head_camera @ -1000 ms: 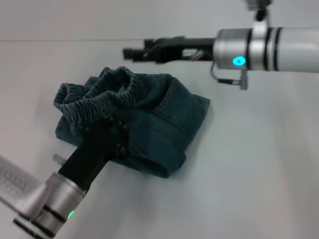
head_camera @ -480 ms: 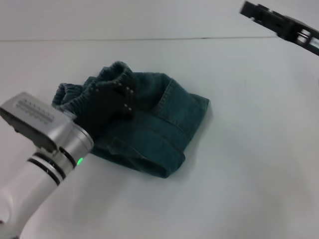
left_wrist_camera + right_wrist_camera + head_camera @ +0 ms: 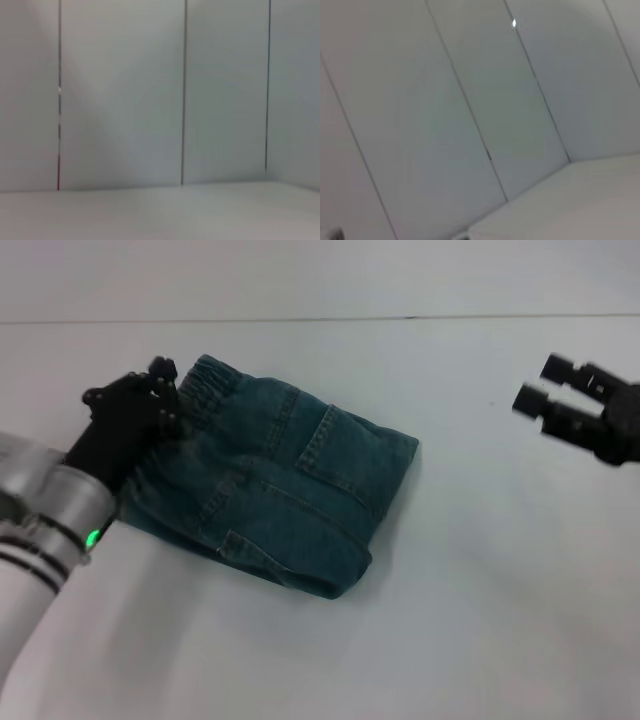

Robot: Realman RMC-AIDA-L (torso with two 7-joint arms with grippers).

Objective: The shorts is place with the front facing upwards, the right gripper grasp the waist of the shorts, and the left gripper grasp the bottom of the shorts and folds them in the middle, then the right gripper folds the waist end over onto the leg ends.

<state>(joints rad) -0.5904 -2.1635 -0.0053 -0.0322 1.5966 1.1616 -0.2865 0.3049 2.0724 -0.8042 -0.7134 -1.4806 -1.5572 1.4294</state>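
So the left gripper [image 3: 150,390] is right at the left edge of the denim shorts [image 3: 275,490], touching the elastic waistband [image 3: 205,390]. Honestly can't tell if its fingers are pinching the fabric or not. The shorts themselves lie folded into a flat bundle on the white table [image 3: 480,620], back pocket [image 3: 345,455] facing up. Well off to the right of the shorts, the right gripper [image 3: 548,392] hangs with its fingers spread apart, holding nothing.

right end effector [image 3: 548,400] blurred, left arm [image 3: 40,530] cut off
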